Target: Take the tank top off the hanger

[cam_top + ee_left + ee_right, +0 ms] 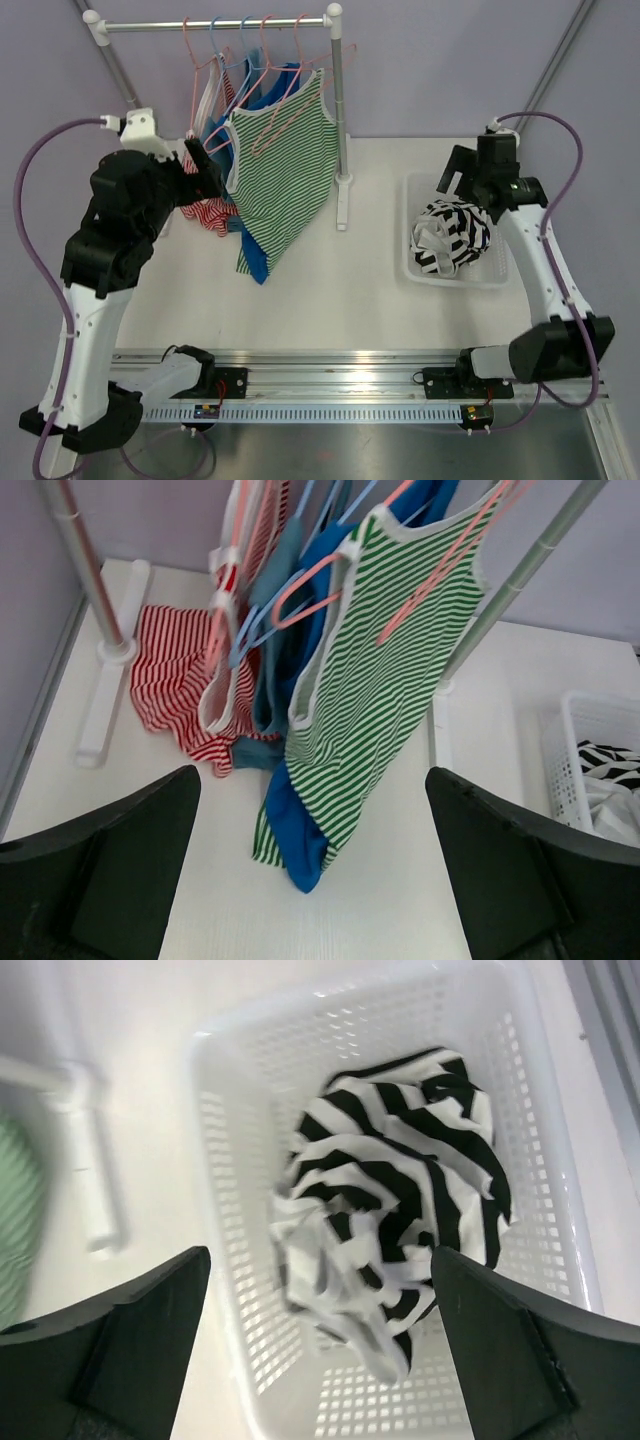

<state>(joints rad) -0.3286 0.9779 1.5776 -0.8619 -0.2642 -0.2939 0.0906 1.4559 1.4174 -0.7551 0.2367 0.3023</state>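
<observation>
A green-and-white striped tank top (285, 170) hangs on a pink hanger (290, 105) at the right end of the rail; it also shows in the left wrist view (385, 650). Behind it hang a blue top (258, 262) and a red-striped one (208, 212). My left gripper (205, 172) is open and empty, just left of the hanging tops, its fingers (110, 870) wide apart. My right gripper (462, 190) is open and empty above the white basket (415, 265), over a black-and-white striped top (390, 1210).
The clothes rack's right post (342, 150) stands on a white foot (343, 205) between the tops and the basket. The left post (85, 570) stands close to my left gripper. Several hangers crowd the rail (215, 24).
</observation>
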